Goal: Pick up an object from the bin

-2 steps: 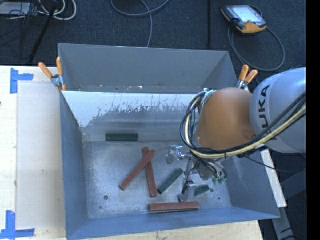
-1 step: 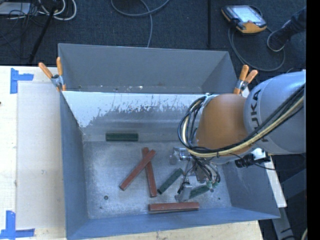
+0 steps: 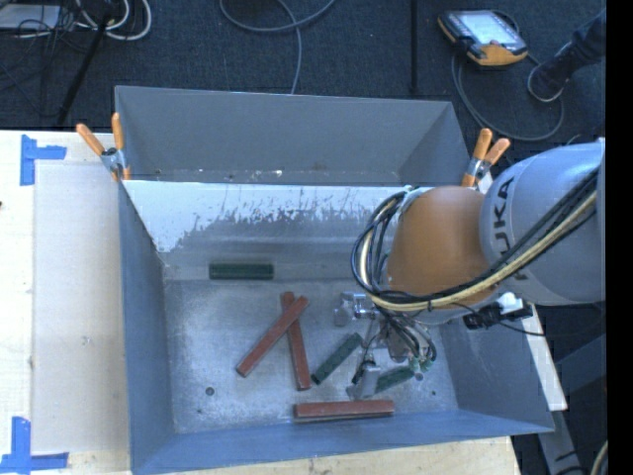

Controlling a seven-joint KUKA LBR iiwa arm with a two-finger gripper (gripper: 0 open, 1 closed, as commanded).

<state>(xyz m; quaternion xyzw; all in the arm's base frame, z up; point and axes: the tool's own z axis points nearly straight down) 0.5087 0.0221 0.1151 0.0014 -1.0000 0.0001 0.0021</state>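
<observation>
Dark green stick [image 3: 336,358] sits tilted around 5 o'clock on the bin [image 3: 208,354] floor, with the gripper [image 3: 366,372] right at its 3 o'clock side. Honestly can't tell if the gripper's spread or pinched. Brown stick [image 3: 343,410] lies at its 6 o'clock.

1. Short dark green bar [image 3: 240,271]: lay flat on the floor of the bin [image 3: 297,146], parallel to the back wall, toward the left.
2. Two reddish-brown sticks [image 3: 272,336]: lay crossed near the middle, touching at their upper ends.
3. Third reddish-brown stick [image 3: 343,410]: lay along the front wall.
4. Dark green stick [image 3: 336,357]: lay diagonally, right of the middle.
5. Smaller green piece [image 3: 398,375]: lay nearer the right wall.
</observation>
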